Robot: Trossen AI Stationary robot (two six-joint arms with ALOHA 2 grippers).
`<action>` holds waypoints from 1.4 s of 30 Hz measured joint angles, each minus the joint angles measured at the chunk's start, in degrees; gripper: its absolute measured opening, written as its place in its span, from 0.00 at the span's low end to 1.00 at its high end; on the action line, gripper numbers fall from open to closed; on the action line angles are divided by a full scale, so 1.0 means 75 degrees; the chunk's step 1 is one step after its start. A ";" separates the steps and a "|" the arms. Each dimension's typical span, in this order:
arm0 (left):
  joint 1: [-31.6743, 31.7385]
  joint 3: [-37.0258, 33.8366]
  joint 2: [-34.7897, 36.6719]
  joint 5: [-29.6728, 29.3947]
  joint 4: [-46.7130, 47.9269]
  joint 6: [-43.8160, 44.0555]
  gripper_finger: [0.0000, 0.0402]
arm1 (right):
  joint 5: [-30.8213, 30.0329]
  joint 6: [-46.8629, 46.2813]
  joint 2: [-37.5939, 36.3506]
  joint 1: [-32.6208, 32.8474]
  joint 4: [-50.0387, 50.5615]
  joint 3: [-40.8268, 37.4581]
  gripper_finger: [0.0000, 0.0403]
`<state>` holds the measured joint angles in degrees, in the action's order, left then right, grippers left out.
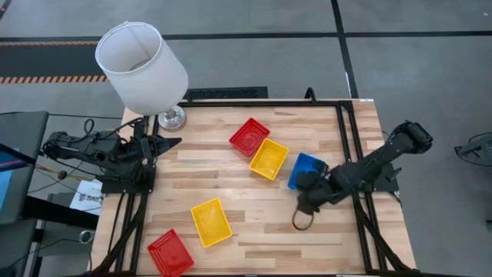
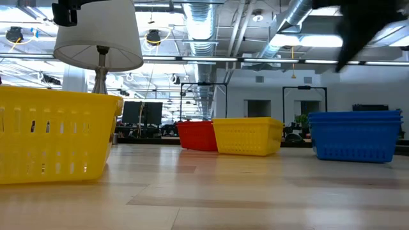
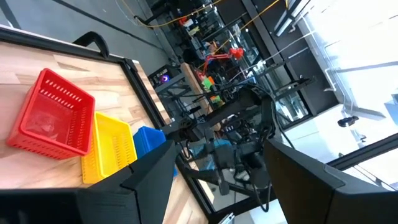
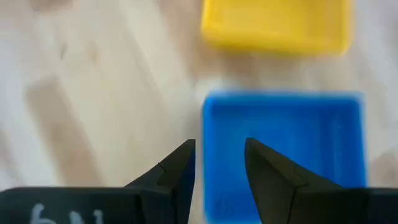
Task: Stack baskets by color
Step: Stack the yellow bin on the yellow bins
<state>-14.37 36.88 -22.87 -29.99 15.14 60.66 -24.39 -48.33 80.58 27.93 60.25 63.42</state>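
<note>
From above: right tool [image 1: 304, 188] over the near edge of the blue baskets [image 1: 310, 168], on the right side of the counter [image 1: 261, 208]. Just past the blue, toward the counter's middle, a yellow basket [image 1: 269, 158], touching or almost touching a red basket [image 1: 249, 136]. Lies slanted, long side running from near-left to far-right. Well apart, at the near edge, a second yellow basket [image 1: 211, 221] and a second red basket [image 1: 170, 252]. Left tool [image 1: 163, 143] far off at the left edge, by the lamp [image 1: 141, 55]. So probably a job for the right arm next: much nearer to the middle yellow one.

From counter height: blue baskets [image 2: 354, 137] at the right, with a few rims one on top of another, so looks like a stack already. Left of that, yellow [image 2: 249, 135] and red [image 2: 195, 135] side by side. Big and close at the left, the second yellow [image 2: 54, 134].

From the left wrist: left tool [image 3: 224, 149] spread wide, holding nothing. Far ahead, red [image 3: 53, 121], yellow [image 3: 112, 146] and blue [image 3: 149, 140] in a row.

From the right wrist: right tool [image 4: 219, 168] spread a little, with a gap between the tips. Looks down on one side wall of the blue stack [image 4: 298, 143], pinching nothing as far as can be seen. Straight ahead past the blue, the yellow basket [image 4: 277, 25], long side lying across the way the tool points.
</note>
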 joint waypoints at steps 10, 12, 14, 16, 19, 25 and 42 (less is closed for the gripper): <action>0.0000 0.0000 0.0003 0.0020 0.0003 0.0003 0.58 | 0.0155 0.2516 0.0159 -0.2773 -0.4719 0.0011 0.37; 0.0000 0.0000 0.0002 0.0164 0.0003 0.0006 0.58 | 0.0480 0.3020 0.0324 -0.3248 -0.5368 0.0009 0.36; 0.0000 0.0000 0.0003 0.0472 0.0001 0.0004 0.58 | 0.1053 0.3162 0.0587 -0.3618 -0.5654 0.0132 0.35; 0.0000 0.0000 -0.0002 0.0817 0.0027 0.0002 0.58 | 0.1808 0.3181 0.0929 -0.3773 -0.5551 0.0518 0.35; 0.0000 0.0003 -0.0006 0.1248 0.0320 0.0052 0.58 | 0.2430 0.3543 0.1651 -0.3593 -0.5225 0.1413 0.34; -0.0002 0.0003 -0.0015 0.1790 0.0822 0.0532 0.58 | 0.2475 0.4737 0.3348 -0.2900 -0.4062 0.3726 0.34; -0.0003 0.0003 0.0020 0.1963 0.0370 0.0341 0.58 | 0.3825 0.6497 0.6615 -0.2374 -0.3880 0.7188 0.56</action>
<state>-14.39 36.91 -22.72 -15.27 17.91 63.22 4.30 0.40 130.19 10.12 31.16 117.32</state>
